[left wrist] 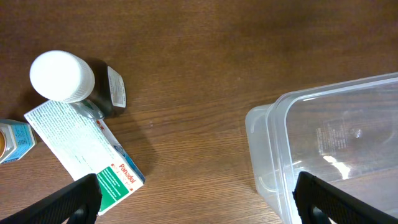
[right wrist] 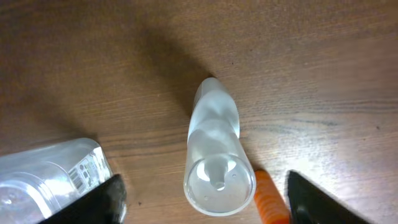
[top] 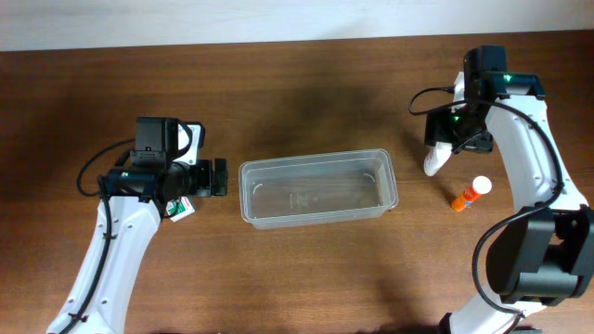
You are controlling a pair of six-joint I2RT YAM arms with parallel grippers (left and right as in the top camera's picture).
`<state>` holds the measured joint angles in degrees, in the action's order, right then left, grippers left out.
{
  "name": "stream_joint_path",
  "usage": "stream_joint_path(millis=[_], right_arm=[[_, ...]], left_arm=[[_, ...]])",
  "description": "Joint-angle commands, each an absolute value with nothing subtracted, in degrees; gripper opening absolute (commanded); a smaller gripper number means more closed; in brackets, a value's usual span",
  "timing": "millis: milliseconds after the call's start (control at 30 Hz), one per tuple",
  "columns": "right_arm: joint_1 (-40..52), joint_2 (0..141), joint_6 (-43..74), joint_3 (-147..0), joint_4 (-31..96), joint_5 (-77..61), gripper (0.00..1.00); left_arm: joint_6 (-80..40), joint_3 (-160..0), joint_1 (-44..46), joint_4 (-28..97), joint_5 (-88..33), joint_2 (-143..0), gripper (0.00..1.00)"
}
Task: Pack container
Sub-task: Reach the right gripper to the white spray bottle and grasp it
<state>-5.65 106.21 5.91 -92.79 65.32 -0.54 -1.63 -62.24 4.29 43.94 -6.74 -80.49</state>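
The container (top: 316, 163), a clear shallow rectangular tub, stands empty in the middle of the table. Its corner shows in the left wrist view (left wrist: 268, 118) and in the right wrist view (right wrist: 50, 171). My left gripper (top: 219, 176) (left wrist: 199, 208) is open and empty, just left of the tub's short end. My right gripper (top: 453, 141) (right wrist: 211, 208) is open above a translucent white bottle (top: 435, 162) (right wrist: 214, 149) that stands on the table between its fingers, untouched. An orange bottle with a white cap (top: 471, 194) (right wrist: 270, 199) stands beside it.
Under my left arm lie a dark bottle with a white cap (left wrist: 62, 76), a white and green Panadol box (left wrist: 87, 155) (top: 179, 210) and a small blue and orange box (left wrist: 12, 140). The table is brown wood.
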Motion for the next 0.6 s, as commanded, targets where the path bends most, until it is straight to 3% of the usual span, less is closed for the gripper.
stream_joint_path(millis=[0, 167, 567], right_arm=[[-5.78, 106.63, 6.04, -93.86, 65.17, -0.8, 0.67], [-5.76, 106.67, 6.04, -93.86, 65.17, -0.8, 0.54], [-5.76, 107.98, 6.02, -93.84, 64.66, -0.82, 0.51]], left_arm=[[-2.35, -63.26, 3.9, 44.03, -7.73, -80.55, 1.0], [-2.33, -63.26, 3.9, 44.03, -7.73, -80.55, 0.99], [-2.11, -63.26, 3.9, 44.01, -7.68, -80.55, 0.99]])
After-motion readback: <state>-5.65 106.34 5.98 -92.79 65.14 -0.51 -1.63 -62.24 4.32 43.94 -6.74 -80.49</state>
